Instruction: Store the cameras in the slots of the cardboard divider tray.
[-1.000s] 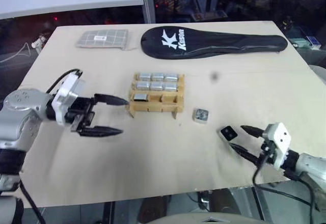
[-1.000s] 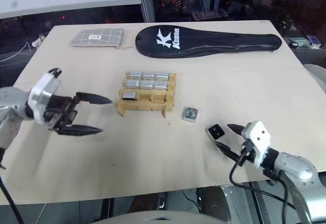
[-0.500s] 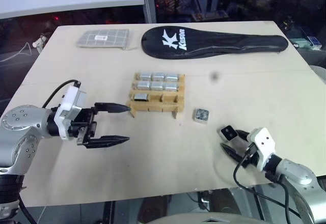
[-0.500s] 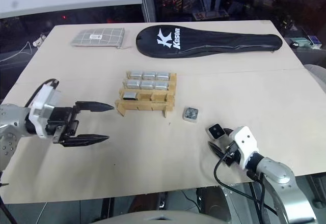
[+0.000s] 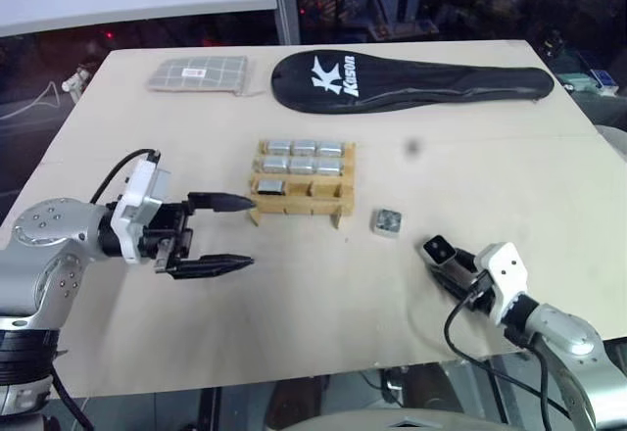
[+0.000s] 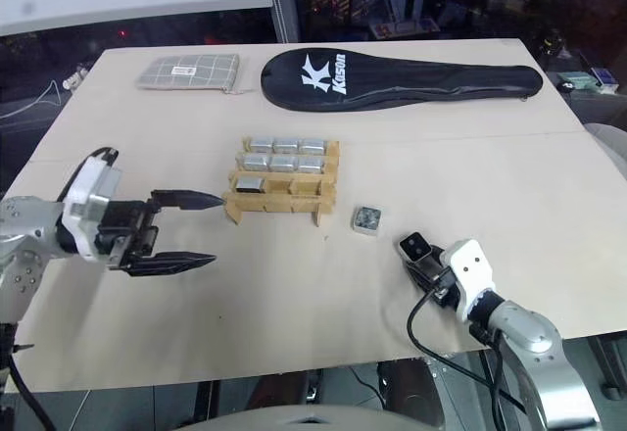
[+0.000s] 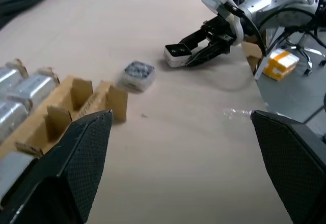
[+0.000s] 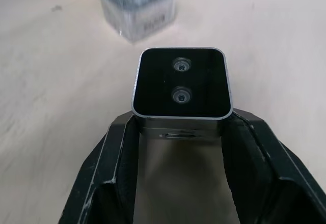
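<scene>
My right tool [image 8: 179, 132] is closed on a black-faced camera [image 8: 181, 84], its two fingers pressing the case's lower sides near the desk's [image 5: 294, 313] near edge. The hold takes only the rear part of the case; I judge that a quick lift could let the camera pivot or slip out.

Just beyond this tool lies the silvery grey camera [image 5: 386, 221], loose on the desk. It sits close to the path toward the tray, so a low carry could knock it.

My left tool [image 5: 227, 231] stands wide and empty, fingers pointing across toward the right tool, one fingertip just beside the cardboard divider tray [image 5: 294, 206]. A careless move there could shove the light tray.

The tray's two far rows look filled; the near row holds one camera at its left-tool end, with open slots beside it.

Beyond the tray, a black racket cover [image 5: 411, 80] and a checked pouch [image 5: 198, 73] lie well apart. Bare desk between the tools gives room.
</scene>
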### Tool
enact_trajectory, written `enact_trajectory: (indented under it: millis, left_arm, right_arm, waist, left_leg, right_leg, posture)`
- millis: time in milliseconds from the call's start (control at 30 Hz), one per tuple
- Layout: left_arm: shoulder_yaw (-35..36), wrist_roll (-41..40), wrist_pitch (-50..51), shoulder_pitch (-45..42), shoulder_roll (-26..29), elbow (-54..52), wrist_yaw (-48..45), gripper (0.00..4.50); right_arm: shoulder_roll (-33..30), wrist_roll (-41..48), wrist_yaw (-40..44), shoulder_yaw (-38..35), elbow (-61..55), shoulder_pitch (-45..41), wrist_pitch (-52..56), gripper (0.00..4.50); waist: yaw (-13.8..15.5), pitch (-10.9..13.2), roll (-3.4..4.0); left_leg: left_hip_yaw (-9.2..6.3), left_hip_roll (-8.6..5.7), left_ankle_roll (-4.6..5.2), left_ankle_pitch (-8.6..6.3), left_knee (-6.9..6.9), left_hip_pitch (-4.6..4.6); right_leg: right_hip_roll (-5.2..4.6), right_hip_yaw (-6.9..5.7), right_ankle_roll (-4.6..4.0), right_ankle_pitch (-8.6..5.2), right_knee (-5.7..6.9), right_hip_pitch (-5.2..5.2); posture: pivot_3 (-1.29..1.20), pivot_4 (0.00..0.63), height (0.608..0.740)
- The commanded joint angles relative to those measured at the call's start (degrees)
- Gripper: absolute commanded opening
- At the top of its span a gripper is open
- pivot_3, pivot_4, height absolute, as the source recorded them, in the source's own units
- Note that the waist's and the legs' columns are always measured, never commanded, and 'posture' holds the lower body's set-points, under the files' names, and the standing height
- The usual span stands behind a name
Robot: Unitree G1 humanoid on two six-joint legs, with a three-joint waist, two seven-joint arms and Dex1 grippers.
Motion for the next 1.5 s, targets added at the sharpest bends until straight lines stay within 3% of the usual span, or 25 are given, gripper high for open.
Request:
enact_trajectory:
  millis: [33, 200, 433, 800, 1100, 1200, 1400, 1433, 1500]
  left_arm:
    - [-2.49, 1.97, 3.31, -5.02, -3.11, 1.23, 6.61, 4.5]
    - [-8.18, 1.8, 10.67, -13.98, -7.99, 3.74, 8.49, 4.5]
    - [-13.08, 4.12, 16.15, -20.66, -12.03, 6.21, 9.75, 4.5]
    - [-14.49, 2.84, 23.79, -21.8, -14.65, 6.29, 9.1, 4.5]
    - [-14.73, 3.0, 24.75, -22.09, -14.52, 6.77, 6.8, 4.5]
    - [-14.63, 2.75, 24.53, -21.68, -14.49, 6.37, 5.92, 3.66]
    - [-16.11, 3.71, 25.18, -20.85, -14.19, 5.8, 5.31, 0.91]
    - [-16.46, 3.96, 25.25, -20.88, -14.02, 5.72, 4.98, 0.69]
    - [-16.96, 4.37, 25.4, -20.92, -13.89, 5.73, 4.45, 0.7]
  right_arm:
    - [-3.87, -6.98, 2.68, 1.65, 1.49, -5.32, -12.83, 1.78]
    - [-7.74, -17.75, 4.76, 7.79, 12.27, -22.77, -29.49, 1.78]
    - [-5.3, -26.44, 5.2, 17.42, 23.98, -40.24, -47.5, 1.78]
    - [0.92, -31.17, 3.42, 22.89, 30.63, -47.44, -54.27, 1.78]
    - [1.23, -32.55, 2.66, 23.2, 33.2, -48.15, -55.92, 1.78]
    - [1.22, -32.14, 2.9, 23.25, 33.1, -47.61, -55.58, 1.78]
    - [1.32, -32.05, 2.72, 22.85, 32.74, -47.69, -55.05, 1.78]
    - [1.27, -32.1, 2.69, 22.86, 32.78, -47.66, -55.15, 1.78]
    - [1.22, -32.07, 2.7, 22.89, 32.81, -47.51, -55.21, 1.78]
  waist:
    - [0.0, 0.0, -0.01]
    - [-0.71, 0.01, -0.03]
    - [-1.56, 0.01, -0.03]
    - [-1.5, 0.01, -0.04]
    - [-1.5, 0.01, -0.03]
    - [-1.51, 0.01, -0.03]
    - [-1.52, 0.01, -0.03]
    - [-1.51, 0.02, -0.03]
    - [-1.51, 0.01, -0.03]
  left_leg:
    - [-0.02, -0.01, 0.0, 0.0, 0.0, 0.0]
    - [-0.01, -0.02, 0.0, 0.0, 0.0, 0.11]
    - [-0.04, -0.02, -0.02, 0.01, -0.06, -0.14]
    - [0.01, -0.05, -0.02, 0.02, -0.03, -0.14]
    - [0.02, -0.05, -0.03, 0.02, -0.02, -0.13]
    - [0.02, -0.05, -0.03, 0.02, -0.02, -0.13]
    - [0.01, -0.04, -0.03, 0.02, -0.02, -0.12]
    - [0.01, -0.05, -0.03, 0.02, -0.02, -0.12]
    - [0.01, -0.05, -0.03, 0.02, -0.02, -0.12]
  right_leg:
    - [0.0, 0.0, 0.0, 0.0, 0.0, 0.01]
    - [0.05, 0.04, 0.11, 0.07, 0.01, 0.09]
    - [0.07, 0.07, -0.01, 0.29, -0.01, -0.12]
    - [0.04, 0.17, 0.0, 0.29, 0.04, -0.18]
    - [0.05, 0.2, -0.02, 0.3, 0.08, -0.19]
    - [0.06, 0.19, -0.02, 0.3, 0.08, -0.19]
    - [0.06, 0.19, -0.02, 0.3, 0.09, -0.19]
    - [0.06, 0.19, -0.02, 0.3, 0.09, -0.19]
    - [0.06, 0.19, -0.02, 0.3, 0.09, -0.19]
  posture:
    - [0.0, 0.15, 0.74]
    - [0.0, 0.15, 0.74]
    - [0.0, 0.15, 0.74]
    - [0.0, 0.15, 0.74]
    - [0.0, 0.15, 0.74]
    - [0.0, 0.15, 0.74]
    - [0.0, 0.15, 0.74]
    - [0.0, 0.15, 0.74]
    - [0.0, 0.15, 0.74]
